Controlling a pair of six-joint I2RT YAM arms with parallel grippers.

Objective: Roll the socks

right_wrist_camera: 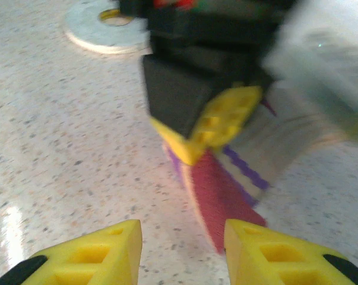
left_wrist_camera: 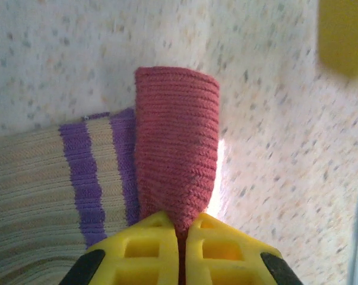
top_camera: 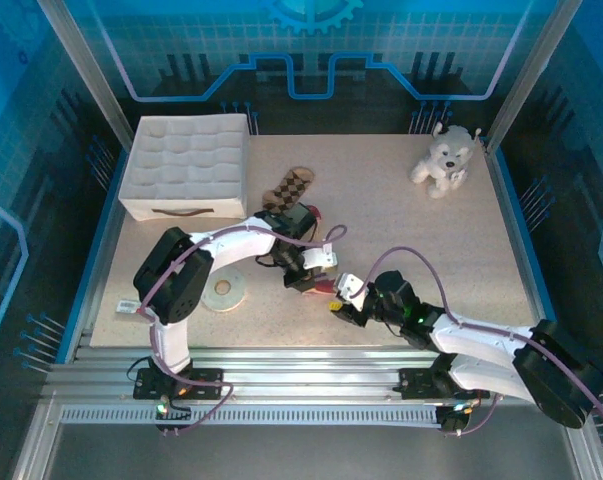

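Note:
The argyle sock (top_camera: 289,187) lies flat at mid-table, behind the left arm. The striped sock is tan (left_wrist_camera: 36,178) with purple stripes, and its dark red end (left_wrist_camera: 177,148) is folded up on the tabletop. My left gripper (left_wrist_camera: 180,222) is shut on that red end, its yellow fingertips (right_wrist_camera: 214,124) pinching it from above. My right gripper (right_wrist_camera: 181,237) is open, low over the table just in front of the red end (right_wrist_camera: 217,202). The red fabric reaches close to its right finger (right_wrist_camera: 250,243), and the gap between the fingers holds nothing. From above, both grippers (top_camera: 319,275) (top_camera: 339,303) meet at front centre.
A white quilted box (top_camera: 189,165) stands at the back left. A grey-white plush dog (top_camera: 443,160) sits at the back right. A roll of tape (top_camera: 224,292) lies front left, beside the left arm, seen as a roll of tape (right_wrist_camera: 104,29) behind the grippers.

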